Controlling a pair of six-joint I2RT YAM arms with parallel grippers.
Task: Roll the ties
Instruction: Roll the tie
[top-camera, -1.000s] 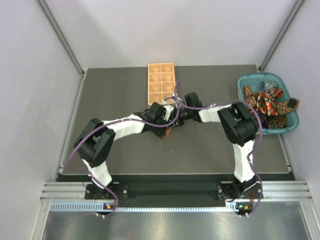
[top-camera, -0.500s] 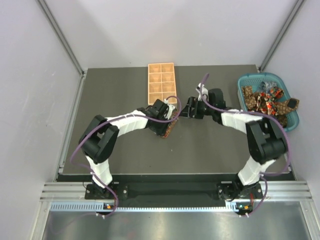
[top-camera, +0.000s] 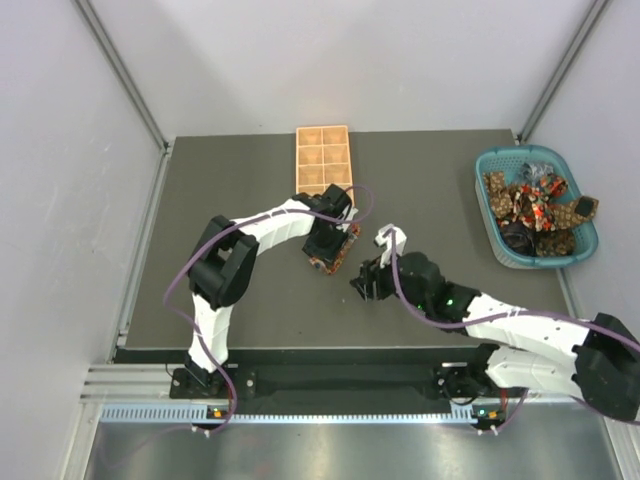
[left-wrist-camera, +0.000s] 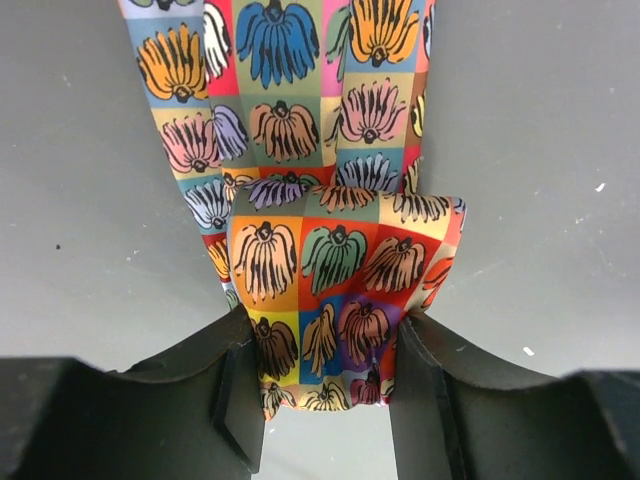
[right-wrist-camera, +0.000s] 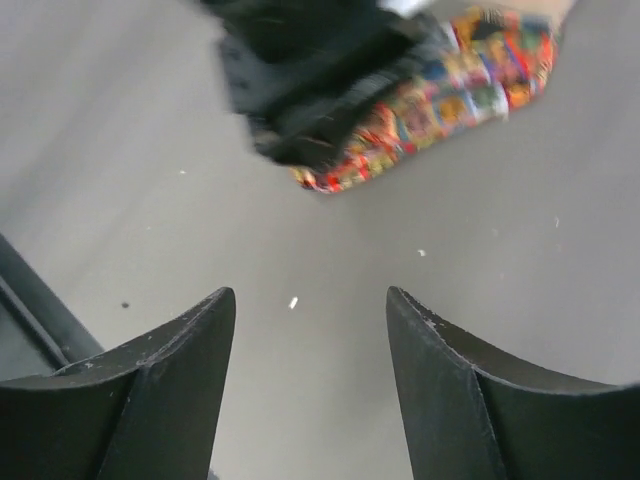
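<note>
A tie (left-wrist-camera: 330, 260) printed with bright squares lies on the dark table, its near end folded into a short roll. My left gripper (left-wrist-camera: 325, 385) is shut on that roll, one finger (left-wrist-camera: 235, 390) pressing on each side. From above, the same tie (top-camera: 338, 257) sits just below the wooden tray, under the left gripper (top-camera: 327, 246). My right gripper (top-camera: 361, 283) stands open a little to the right and nearer, holding nothing. Its wrist view shows the right gripper (right-wrist-camera: 310, 305) over bare table, with the tie (right-wrist-camera: 450, 95) and the left gripper (right-wrist-camera: 320, 60) beyond it.
A tan wooden tray (top-camera: 323, 160) with several compartments lies at the back of the table. At the right edge, a teal basket (top-camera: 585, 243) holds a heap of more ties (top-camera: 535, 205). The table's front edge runs just behind my right arm.
My right gripper has let go of the roll and pulled back toward the near edge, its arm swinging low and to the right. My left gripper keeps its hold on the tie.
</note>
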